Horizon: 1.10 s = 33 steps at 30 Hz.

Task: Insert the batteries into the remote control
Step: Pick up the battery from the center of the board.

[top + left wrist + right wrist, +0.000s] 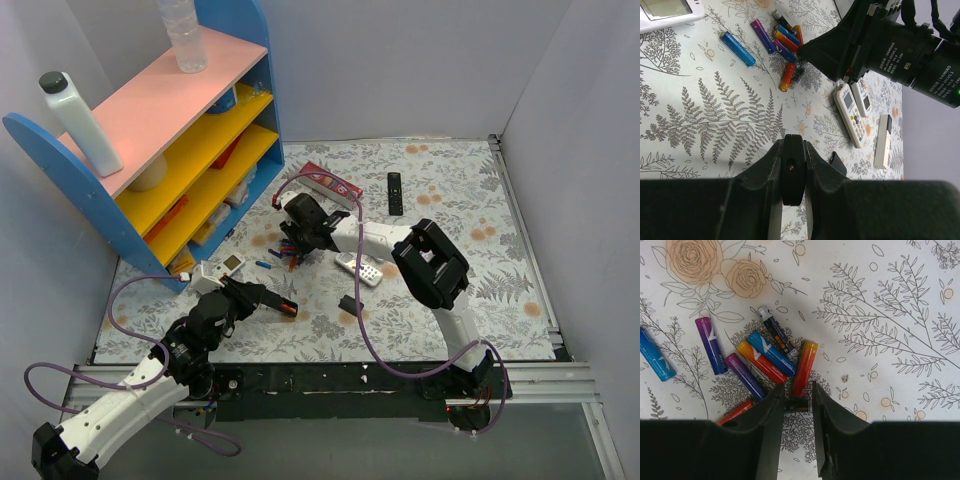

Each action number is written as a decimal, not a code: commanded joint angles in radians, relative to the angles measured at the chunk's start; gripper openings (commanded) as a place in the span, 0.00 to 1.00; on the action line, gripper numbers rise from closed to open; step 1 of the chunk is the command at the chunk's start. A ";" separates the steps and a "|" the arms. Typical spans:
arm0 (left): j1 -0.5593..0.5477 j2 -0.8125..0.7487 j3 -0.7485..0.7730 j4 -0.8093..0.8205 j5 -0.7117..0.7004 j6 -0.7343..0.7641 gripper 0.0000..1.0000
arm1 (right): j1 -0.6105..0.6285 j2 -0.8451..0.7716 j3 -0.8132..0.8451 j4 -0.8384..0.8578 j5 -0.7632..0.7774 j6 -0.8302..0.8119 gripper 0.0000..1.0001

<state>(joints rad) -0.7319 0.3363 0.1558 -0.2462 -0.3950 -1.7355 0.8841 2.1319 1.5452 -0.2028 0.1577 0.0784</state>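
Several batteries (770, 357) in red, blue, purple and dark wraps lie in a loose pile on the floral mat, also seen in the top view (285, 250) and the left wrist view (782, 37). My right gripper (798, 390) hangs over the pile, jaws a little apart, straddling a dark battery (799, 405) that lies crosswise between them. My left gripper (793, 142) is shut on a long dark object (792, 170) with red showing at its far end; I cannot tell what it is. The slim silver-white remote control (883, 142) lies to the right, beside a black cover piece (837, 162).
Two wider white remotes with buttons (851, 116) lie by the right arm. Another white remote (222, 268) sits near the blue shelf (60, 165). A red box (332, 182) and a black remote (394, 192) lie at the back. A lone blue battery (738, 48) lies apart.
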 commanded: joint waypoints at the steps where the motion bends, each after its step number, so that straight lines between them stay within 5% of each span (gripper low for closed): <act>1: 0.002 -0.010 -0.004 0.022 -0.019 0.007 0.00 | -0.005 0.010 0.046 -0.009 0.020 -0.009 0.32; 9: 0.002 -0.013 -0.004 0.024 -0.018 0.008 0.00 | -0.019 0.023 0.046 -0.009 0.019 -0.011 0.25; 17: 0.002 -0.019 -0.006 0.024 -0.018 0.008 0.00 | -0.028 -0.010 0.003 0.022 0.013 -0.034 0.08; 33: 0.002 -0.141 -0.110 0.209 0.079 0.034 0.00 | -0.008 -0.509 -0.394 0.132 -0.141 -0.170 0.01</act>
<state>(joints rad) -0.7319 0.2234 0.0795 -0.1604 -0.3656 -1.7256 0.8589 1.7954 1.2613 -0.1379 0.0948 -0.0296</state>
